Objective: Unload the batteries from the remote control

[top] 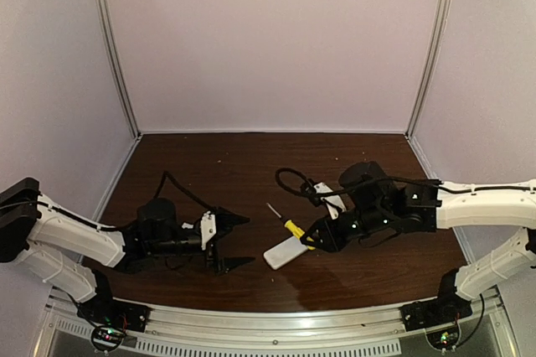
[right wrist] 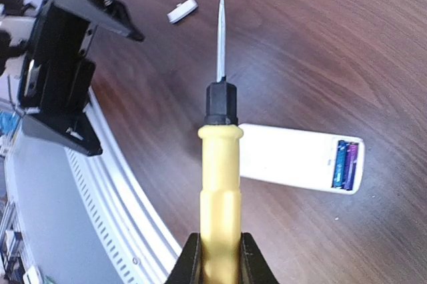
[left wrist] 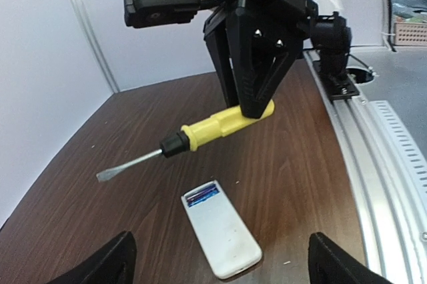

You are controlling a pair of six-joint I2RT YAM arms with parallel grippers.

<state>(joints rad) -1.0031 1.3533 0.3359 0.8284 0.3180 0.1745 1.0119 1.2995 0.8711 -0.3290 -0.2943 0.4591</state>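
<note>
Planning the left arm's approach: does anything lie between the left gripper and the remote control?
Nothing does. Only bare tabletop separates the open left gripper from the remote control. The top view shows this most clearly.

My pincer is wide open, tips at bottom L & R corners, gripping nothing. White remote lies flat on the table btwn my tips, touching neither. Its far end is open w/ blue-purple batteries inside. Just beyond, the other pincer clamps a yellow-handled screwdriver, blade pointing left.
</note>
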